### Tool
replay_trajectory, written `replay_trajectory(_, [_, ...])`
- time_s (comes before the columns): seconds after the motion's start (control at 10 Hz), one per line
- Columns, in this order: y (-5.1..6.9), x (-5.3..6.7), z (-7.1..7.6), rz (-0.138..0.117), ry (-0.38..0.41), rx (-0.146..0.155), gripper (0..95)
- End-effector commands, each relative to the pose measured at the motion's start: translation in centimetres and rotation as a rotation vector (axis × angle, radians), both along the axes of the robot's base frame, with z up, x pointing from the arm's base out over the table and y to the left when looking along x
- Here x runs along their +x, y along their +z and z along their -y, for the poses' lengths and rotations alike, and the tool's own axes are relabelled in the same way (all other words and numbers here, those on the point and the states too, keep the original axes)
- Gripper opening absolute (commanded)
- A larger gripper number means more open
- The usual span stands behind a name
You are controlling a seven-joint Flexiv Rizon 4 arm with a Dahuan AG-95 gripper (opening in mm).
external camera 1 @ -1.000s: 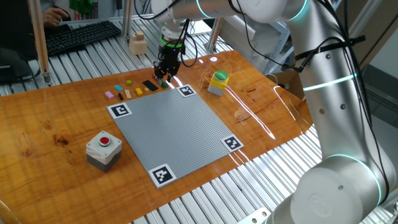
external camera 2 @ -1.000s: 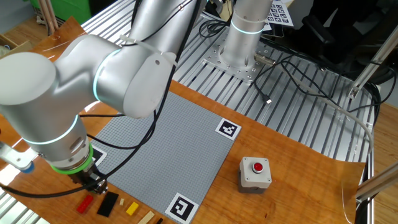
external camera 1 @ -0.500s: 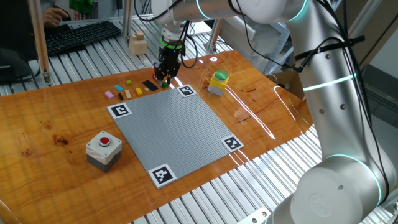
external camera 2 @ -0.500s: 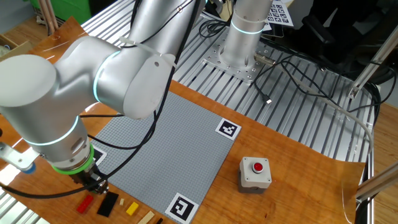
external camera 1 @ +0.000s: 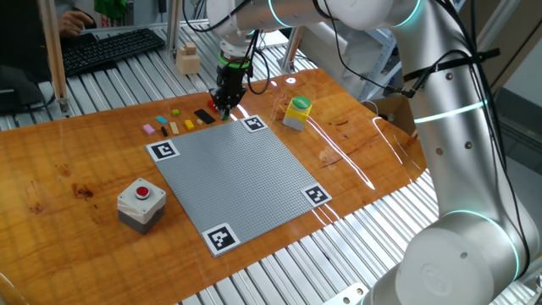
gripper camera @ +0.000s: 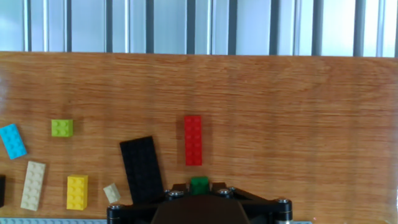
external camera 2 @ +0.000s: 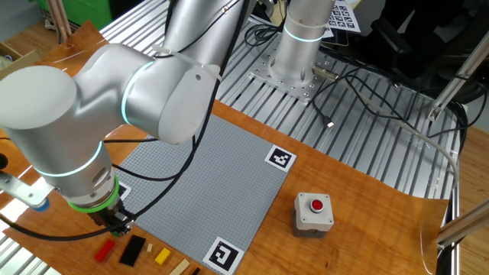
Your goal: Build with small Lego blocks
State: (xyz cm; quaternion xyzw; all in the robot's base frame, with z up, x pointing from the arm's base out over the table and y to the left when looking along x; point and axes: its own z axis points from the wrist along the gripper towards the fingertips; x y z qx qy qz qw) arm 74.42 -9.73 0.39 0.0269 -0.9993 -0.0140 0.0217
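With the gripper (gripper camera: 199,194) pointing straight down at the table's far edge, jaws are pinched on a small green brick (gripper camera: 199,184). Red brick (gripper camera: 193,140) lies just beyond it, long axis pointing away. Grey baseplate (external camera 1: 237,169) sits right beside, toward the arm's base.

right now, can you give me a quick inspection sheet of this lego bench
surface: glossy wooden tabletop carrying a grey studded baseplate with black-and-white markers at its corners.
job's things: loose small bricks beside the baseplate: long red brick, long black plate, lime square brick, cyan brick, yellow brick, tan brick; a small green brick sits between the fingertips.
clutter: grey box with a red button; yellow object with a green top; pale wooden block.
grippers: black two-finger gripper points down, shut on the green brick.
cables: black cables across the slatted metal bench.
surroundings: black keyboard.
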Motion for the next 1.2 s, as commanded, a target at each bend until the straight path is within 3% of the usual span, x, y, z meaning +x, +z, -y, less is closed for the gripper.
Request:
replay_trajectory(0.1, [0.2,0.0,0.0,-0.007,-0.001,0.001,0.0])
replay_trajectory(0.5, [1.8,-2.0,-0.6,-0.007,-0.036,0.005,0.0])
replay_trajectory(0.8, [2.2,-5.2,-1.3,0.0,-0.096,0.013,0.0])
replay_trajectory(0.9, [2.2,-6.7,-1.5,0.004,-0.112,0.012,0.0])
replay_trajectory(1.2, [1.8,-9.5,-1.8,0.009,-0.133,0.016,0.0])
